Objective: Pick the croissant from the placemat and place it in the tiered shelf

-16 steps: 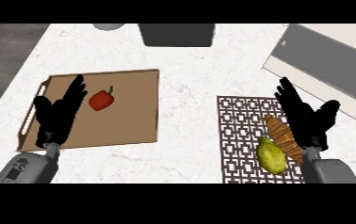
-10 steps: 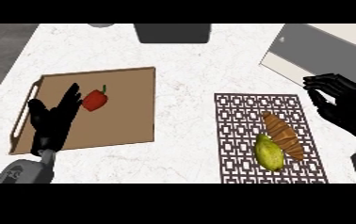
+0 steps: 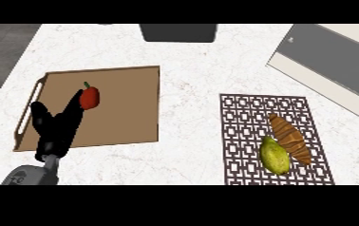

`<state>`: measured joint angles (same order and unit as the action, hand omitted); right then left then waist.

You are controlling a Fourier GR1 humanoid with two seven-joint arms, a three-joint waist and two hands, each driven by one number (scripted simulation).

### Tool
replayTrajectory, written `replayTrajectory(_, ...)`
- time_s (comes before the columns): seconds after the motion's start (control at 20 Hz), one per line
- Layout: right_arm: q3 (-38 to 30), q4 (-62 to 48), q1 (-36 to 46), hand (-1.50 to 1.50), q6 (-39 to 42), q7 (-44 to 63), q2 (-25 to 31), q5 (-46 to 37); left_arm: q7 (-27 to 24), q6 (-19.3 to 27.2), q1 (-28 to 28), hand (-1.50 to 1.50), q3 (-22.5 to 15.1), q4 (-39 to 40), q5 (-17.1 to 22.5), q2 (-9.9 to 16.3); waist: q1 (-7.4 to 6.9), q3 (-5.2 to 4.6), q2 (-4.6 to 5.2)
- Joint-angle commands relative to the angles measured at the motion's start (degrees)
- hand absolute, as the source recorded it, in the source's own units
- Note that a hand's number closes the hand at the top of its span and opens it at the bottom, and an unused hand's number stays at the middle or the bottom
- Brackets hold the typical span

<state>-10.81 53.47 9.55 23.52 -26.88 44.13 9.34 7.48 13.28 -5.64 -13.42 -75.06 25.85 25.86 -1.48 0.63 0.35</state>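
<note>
White marbled stone makes up the surface [image 3: 196,73] in the head view, the only view given. A dark container [image 3: 178,32] is seen at the far edge, and a grey tiered shelf [image 3: 326,61] runs along the right side, cut off by the frame. A brown cutting board [image 3: 126,106] lies on the left, with a red pepper [image 3: 89,97] resting on it. The left hand [image 3: 56,127] is held over the near left part of the board, fingers straight and spread, nothing gripped. The right hand is not seen at all.

A dark lattice placemat [image 3: 245,120] is laid at the right. On it the croissant [image 3: 289,137] lies lengthwise, running from far-left to near-right, with a yellow-green fruit [image 3: 274,155] just beside its near half on the left, possibly touching.

The croissant is judged to be light, soft and flaky, so it can be crushed or torn if squeezed. Its ridged crust should not be slippery. It would best be taken across the thick middle, fingers closing from the two long sides. The tapered ends are weaker and are better avoided. On the fruit side little room is left for a finger, so the far half of the middle is the likelier place.
</note>
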Motion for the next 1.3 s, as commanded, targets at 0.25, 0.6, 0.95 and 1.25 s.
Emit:
replayTrajectory(0.25,5.54,-6.54,4.75,-1.5,17.16,-11.53,9.04,-6.77,1.02,-1.59,0.53,0.0,-0.64,3.26,-0.15,-3.03,0.7,-0.58,-0.04)
replayTrajectory(0.6,10.81,8.19,4.76,-1.5,14.65,1.81,9.74,-8.79,4.24,-0.34,0.67,0.0,1.28,-0.27,-0.59,-2.05,1.54,-0.72,-0.49)
replayTrajectory(0.95,10.72,28.17,0.75,-1.5,4.99,25.85,2.85,-5.49,5.62,0.09,0.51,0.0,1.97,0.12,-1.92,-3.19,2.64,-0.75,-0.69)
replayTrajectory(1.25,14.13,30.38,3.34,-1.5,1.33,36.9,-1.27,-12.13,5.08,-0.67,2.02,0.0,2.1,-0.98,-3.41,-4.58,1.5,-0.67,-0.42)
